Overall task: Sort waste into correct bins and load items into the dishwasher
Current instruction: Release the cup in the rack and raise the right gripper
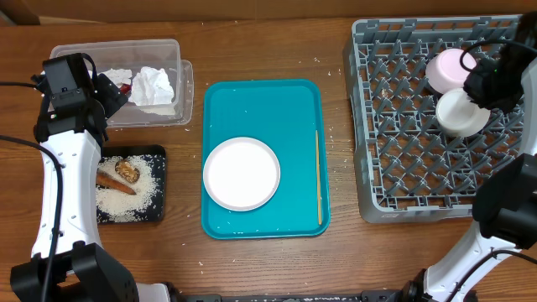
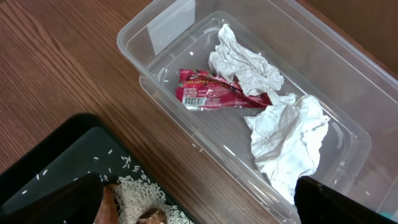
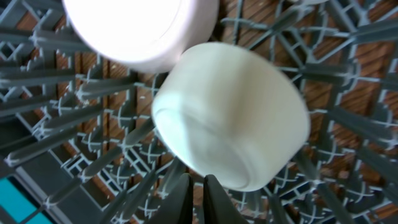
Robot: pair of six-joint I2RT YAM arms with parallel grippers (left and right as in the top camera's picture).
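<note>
A clear plastic bin point(image 1: 180, 63) at the back left holds crumpled white tissues point(image 2: 286, 134) and a red wrapper point(image 2: 214, 96). A black tray point(image 1: 155, 210) below it holds rice point(image 1: 126, 197) and brown food scraps point(image 1: 117, 178). My left gripper point(image 2: 199, 205) is open and empty, hovering over the gap between tray and bin. A grey dish rack point(image 1: 403, 168) on the right holds a pink cup point(image 1: 450, 69) and a white cup point(image 1: 461, 113). My right gripper point(image 3: 198, 199) is shut and empty just beside the white cup point(image 3: 230, 118). A white plate point(image 1: 242, 174) and a wooden chopstick point(image 1: 318, 172) lie on the teal tray point(image 1: 294, 105).
The wooden table point(image 1: 268, 50) shows around the trays. The rack's upright prongs point(image 3: 93, 87) surround the cups. The left arm's white link point(image 1: 63, 184) runs along the table's left edge, and the right arm point(image 1: 512, 210) stands over the rack's right edge.
</note>
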